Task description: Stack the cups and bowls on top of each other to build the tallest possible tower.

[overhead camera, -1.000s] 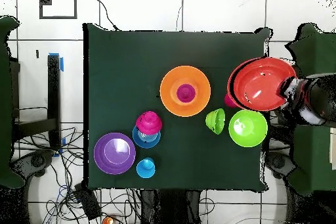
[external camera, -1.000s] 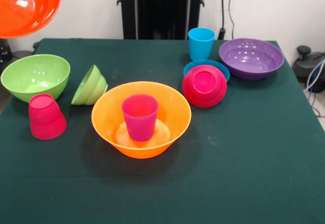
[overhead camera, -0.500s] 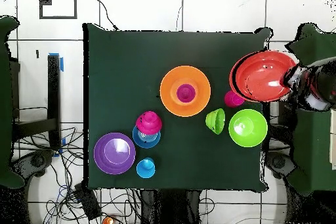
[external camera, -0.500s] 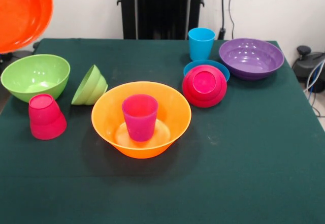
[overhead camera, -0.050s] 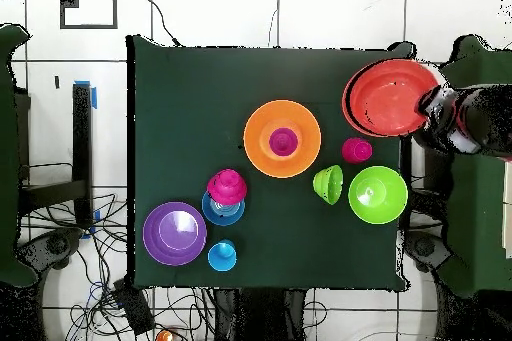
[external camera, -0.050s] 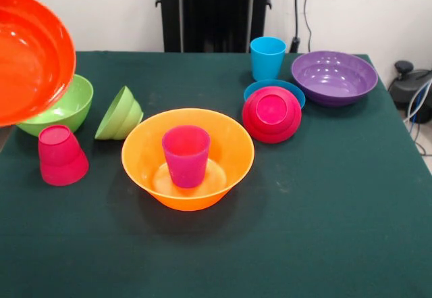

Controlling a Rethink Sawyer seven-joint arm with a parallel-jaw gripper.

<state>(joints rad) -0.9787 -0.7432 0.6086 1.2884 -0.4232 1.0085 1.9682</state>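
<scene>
Red-orange bowl hangs tilted above the counter's edge, in front of the large lime bowl; the overhead view shows a dark shape, the robot's arm, at its rim. The robot's hand is closed on the red-orange bowl's rim. Orange bowl sits mid-counter with the magenta cup upright inside. Judgement: level the carried bowl, centre it over the intended support, and lower it squarely.
</scene>
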